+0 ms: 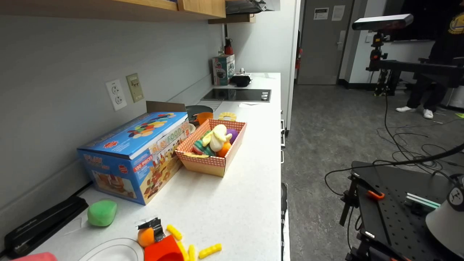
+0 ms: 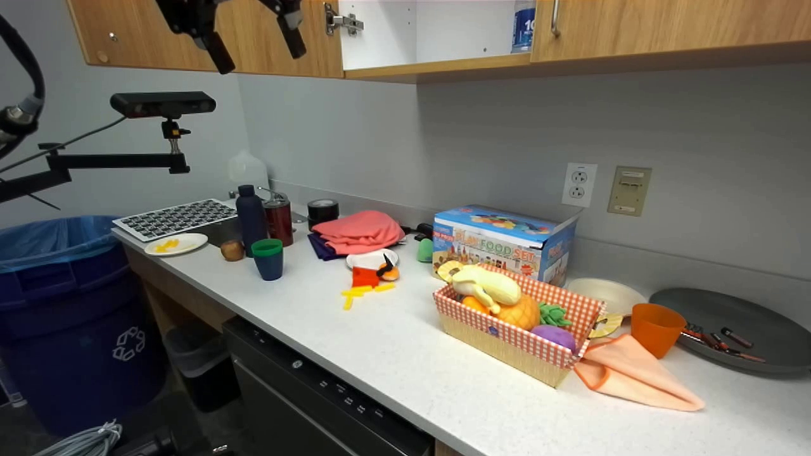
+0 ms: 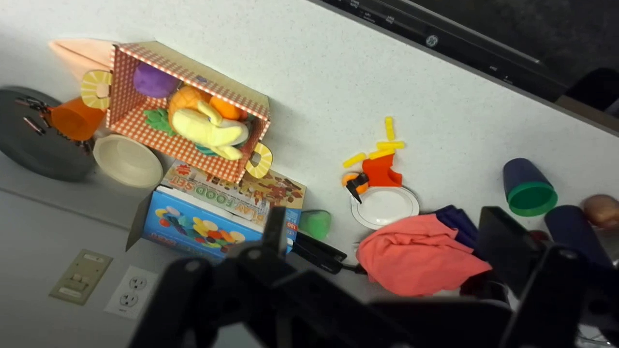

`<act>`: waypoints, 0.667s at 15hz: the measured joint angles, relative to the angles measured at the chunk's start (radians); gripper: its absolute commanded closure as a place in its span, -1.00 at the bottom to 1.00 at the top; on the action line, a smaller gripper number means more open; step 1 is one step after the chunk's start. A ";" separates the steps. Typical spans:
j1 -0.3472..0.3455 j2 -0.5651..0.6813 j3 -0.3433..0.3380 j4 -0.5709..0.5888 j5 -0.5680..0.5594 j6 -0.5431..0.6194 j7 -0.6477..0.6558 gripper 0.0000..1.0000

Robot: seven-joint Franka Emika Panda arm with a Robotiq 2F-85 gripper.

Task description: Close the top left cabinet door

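- The gripper point(image 2: 261, 62) comes first, high up in an exterior view; its fingers point(image 2: 220, 54) stand wide apart with nothing between them, and the wrist view agrees.
- Behind them in that exterior view is the door point(image 2: 168, 50), at the top left, swung open with its inner face showing; whether a finger touches it cannot be told.
- It looks like a wooden panel: likely stiff, fairly heavy but borne by its hinge point(image 2: 344, 23), so it should swing, not need lifting. The smooth face may let the fingers slide.
- No pinch seems needed. The best hold is probably the free edge, far from the hinge, where force works easiest; the push should come on the outer face, since pressing the inner one would likely spread the door wider.
- Farthest back, the cabinet point(image 2: 450, 28) shows its white inside, so the closing is yet to be done.
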State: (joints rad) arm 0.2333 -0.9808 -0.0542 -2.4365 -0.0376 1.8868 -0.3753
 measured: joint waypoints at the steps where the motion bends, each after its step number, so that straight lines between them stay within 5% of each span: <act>1: 0.007 0.000 -0.003 -0.003 0.010 0.019 -0.010 -1.00; 10: 0.121 -0.001 -0.074 -0.010 0.129 0.091 -0.198 -1.00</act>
State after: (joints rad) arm 0.3538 -0.9817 -0.1279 -2.4465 0.0912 1.9775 -0.5730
